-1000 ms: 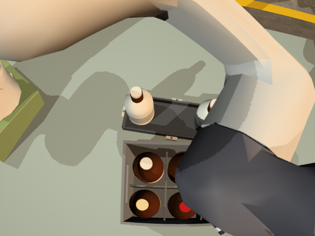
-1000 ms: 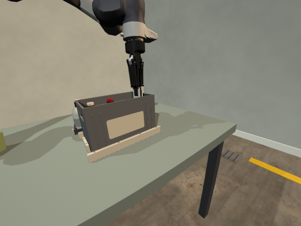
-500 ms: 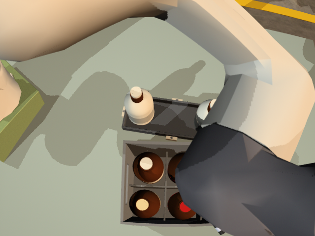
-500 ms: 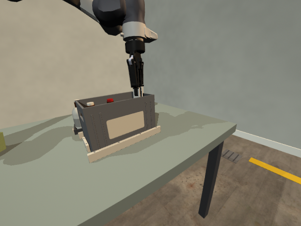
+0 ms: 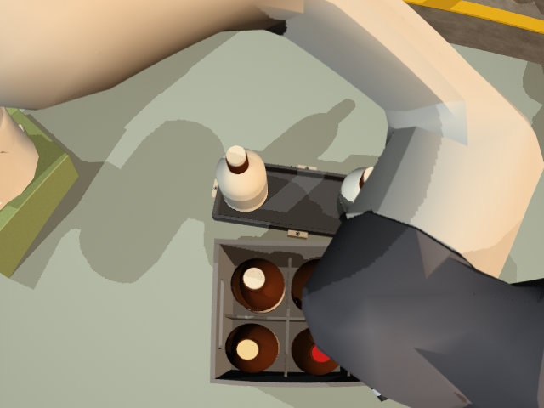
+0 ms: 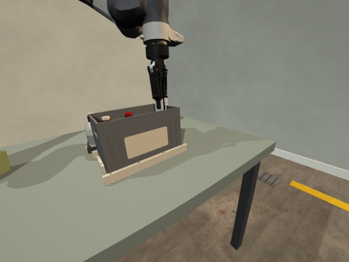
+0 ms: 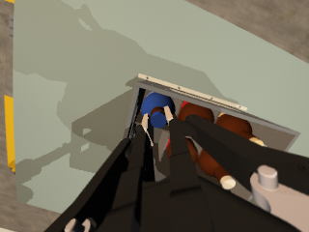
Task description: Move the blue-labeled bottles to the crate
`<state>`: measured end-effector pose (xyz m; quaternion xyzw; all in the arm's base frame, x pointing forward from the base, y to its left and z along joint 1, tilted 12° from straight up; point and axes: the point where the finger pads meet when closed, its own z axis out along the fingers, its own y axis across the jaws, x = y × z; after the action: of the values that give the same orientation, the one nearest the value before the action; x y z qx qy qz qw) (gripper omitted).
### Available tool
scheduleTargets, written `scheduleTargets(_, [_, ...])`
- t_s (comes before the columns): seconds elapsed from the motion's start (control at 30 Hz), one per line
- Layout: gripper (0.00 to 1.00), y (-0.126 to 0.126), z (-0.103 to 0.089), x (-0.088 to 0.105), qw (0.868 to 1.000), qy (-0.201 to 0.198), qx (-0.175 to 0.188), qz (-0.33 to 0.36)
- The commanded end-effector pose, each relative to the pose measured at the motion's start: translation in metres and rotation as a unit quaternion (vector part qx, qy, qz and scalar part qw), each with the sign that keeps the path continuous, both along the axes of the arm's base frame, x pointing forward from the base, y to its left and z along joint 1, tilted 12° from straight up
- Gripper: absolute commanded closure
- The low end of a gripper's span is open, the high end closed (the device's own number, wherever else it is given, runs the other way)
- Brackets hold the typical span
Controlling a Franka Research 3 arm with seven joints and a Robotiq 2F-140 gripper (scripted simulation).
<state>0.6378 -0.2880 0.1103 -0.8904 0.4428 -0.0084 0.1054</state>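
Lowering blue bottle (image 7: pixel 154 103) into crate (image 6: pixel 140 138) corner cell, pincer (image 7: pixel 155 122) clamped on its neck.
Left: release; two pale bottles (image 5: pixel 240 179) stand on tray (image 5: pixel 303 201).

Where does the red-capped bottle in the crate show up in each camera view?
Top: red-capped bottle, crate's lower middle cell, partly under the arm.
Exterior: only its red cap shows above the crate's near wall.
Wrist: just a red sliver behind the end effector, which is shut on the blue-labeled bottle.
Shared landmark: the crate, visible in all three views.
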Motion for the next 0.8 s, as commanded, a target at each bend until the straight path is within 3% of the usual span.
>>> scheduleTargets(0.0, [1.0,-0.0048,0.0041,0.002,1.0,-0.004,-0.006,-0.001])
scheduleTargets(0.3, [1.0,-0.0048,0.0041,0.002,1.0,-0.004,-0.006,-0.001])
scheduleTargets(0.33, [0.62,-0.0048,0.0041,0.002,1.0,-0.004,-0.006,-0.001])
scheduleTargets(0.77, [0.62,-0.0048,0.0041,0.002,1.0,-0.004,-0.006,-0.001])
